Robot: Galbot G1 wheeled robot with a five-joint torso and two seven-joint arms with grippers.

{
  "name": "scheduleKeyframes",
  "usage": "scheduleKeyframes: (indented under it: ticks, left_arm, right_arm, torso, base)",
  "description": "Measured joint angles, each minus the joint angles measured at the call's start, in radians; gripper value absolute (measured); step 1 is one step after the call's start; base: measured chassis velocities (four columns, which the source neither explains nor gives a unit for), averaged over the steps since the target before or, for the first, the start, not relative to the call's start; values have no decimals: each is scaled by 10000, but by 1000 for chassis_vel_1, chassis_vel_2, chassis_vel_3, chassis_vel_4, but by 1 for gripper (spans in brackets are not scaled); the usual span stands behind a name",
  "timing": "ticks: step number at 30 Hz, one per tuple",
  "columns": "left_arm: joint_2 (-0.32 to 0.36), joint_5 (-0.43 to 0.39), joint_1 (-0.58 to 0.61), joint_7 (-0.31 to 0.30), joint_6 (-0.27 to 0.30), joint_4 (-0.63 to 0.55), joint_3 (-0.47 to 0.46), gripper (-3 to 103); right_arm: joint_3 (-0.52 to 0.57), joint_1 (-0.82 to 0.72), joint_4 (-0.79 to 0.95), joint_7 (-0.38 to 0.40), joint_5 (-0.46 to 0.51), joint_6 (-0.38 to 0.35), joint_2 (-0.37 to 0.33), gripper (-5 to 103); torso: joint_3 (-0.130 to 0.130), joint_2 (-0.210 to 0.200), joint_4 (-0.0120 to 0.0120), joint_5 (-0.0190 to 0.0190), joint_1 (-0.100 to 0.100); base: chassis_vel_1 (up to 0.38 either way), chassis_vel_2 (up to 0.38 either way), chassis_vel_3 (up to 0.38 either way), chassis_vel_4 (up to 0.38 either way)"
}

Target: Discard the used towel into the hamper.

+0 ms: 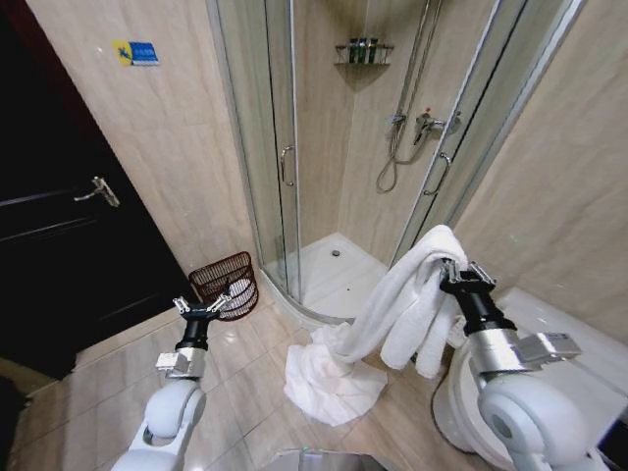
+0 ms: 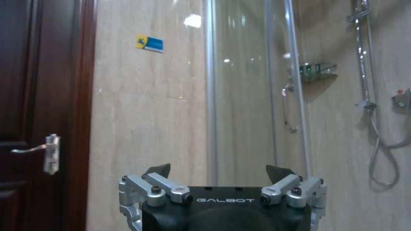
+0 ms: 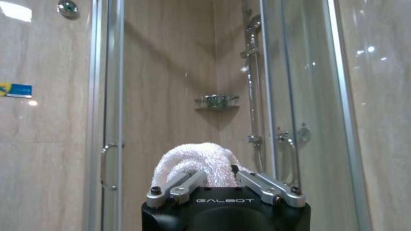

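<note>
Draping white terry towel in right pincer; left pincer wide near ribbed wire hamper.

Warm, even indoor light fills the bathroom. Bright glare spots sit on the wall tiles and the shower glass. The wrist views look soft, and the head view bends straight lines near its edges.

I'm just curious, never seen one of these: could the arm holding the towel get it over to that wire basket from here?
Probably not without moving. The right gripper holds the towel up beside the shower; the hamper stands across the floor, beyond the left gripper. No obstacle between, only distance.
</note>
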Motion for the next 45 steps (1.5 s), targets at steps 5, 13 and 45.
scheduleKeyframes:
  ticks: [5,13,45]
  left_arm:
    - [6,15,58,2,5,-1,-12,100]
    - [-2,72,91,31,8,-30,-7,100]
    - [-85,125,98,-97,-245,-49,43,100]
  right_arm:
    - [-10,-56,-1,-12,-38,57,43,8]
    - [-221,-149,-165,-407,-435,724,166,8]
    - [-531,-268,-531,-976,-1466,1185,518,8]
  torso:
    - [0,1,0,-5,-2]
    - [-2,2,-1,-7,-5]
    - [0,0,3,-3,-1]
  base:
    - [144,100,-116,-142]
    - [168,146,-112,-71]
    - [80,102,97,100]
